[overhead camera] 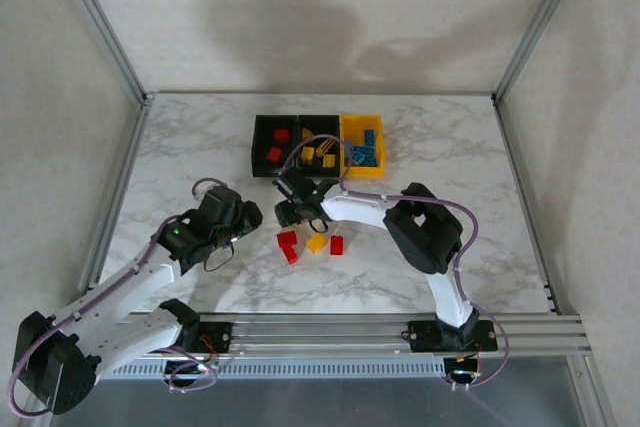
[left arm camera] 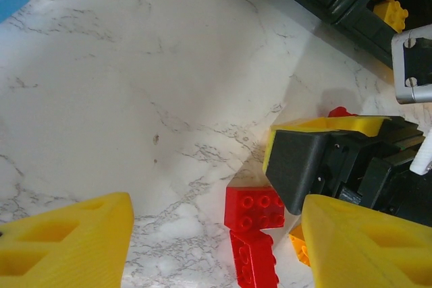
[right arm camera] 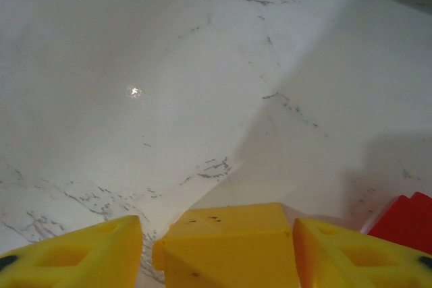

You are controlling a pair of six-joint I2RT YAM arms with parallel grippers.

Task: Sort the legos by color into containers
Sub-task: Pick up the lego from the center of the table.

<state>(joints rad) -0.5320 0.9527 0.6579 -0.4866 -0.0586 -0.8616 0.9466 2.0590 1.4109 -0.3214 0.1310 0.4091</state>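
Right gripper (right arm camera: 217,233) first: on its wrist camera a yellow brick (right arm camera: 226,247) is between the two yellow fingers (right arm camera: 74,254), and that claw is part open and closing on the brick. I can't tell whether the brick is clear of the marble table (right arm camera: 169,65). The corner of a red piece (right arm camera: 405,220) pokes in at lower right. On the overhead, this gripper sits just on the near side of the containers (overhead camera: 298,119), three bins joined in a row at the middle of the far half of the table. The left black bin (overhead camera: 257,147) has red legos (overhead camera: 279,145) in it. The middle black bin (overhead camera: 320,119) has yellow legos (overhead camera: 318,154), and the yellow-orange bin (overhead camera: 362,173) has blue legos (overhead camera: 364,150). Three lots are loose on the marble just nearer than the right gripper: a red pair (overhead camera: 288,245), a loose yellow lego (overhead camera: 317,243) and a single red lego (overhead camera: 337,244), all close together in a short line. Over to the left gripper (left arm camera: 217,202): its jaws stand wide apart and released, with nothing between them. In its wrist view the red pair lies touching each other just ahead on the table, with the right gripper's black body immediately to their right. From above, the left gripper sits near the right one, on its left and apart from it.
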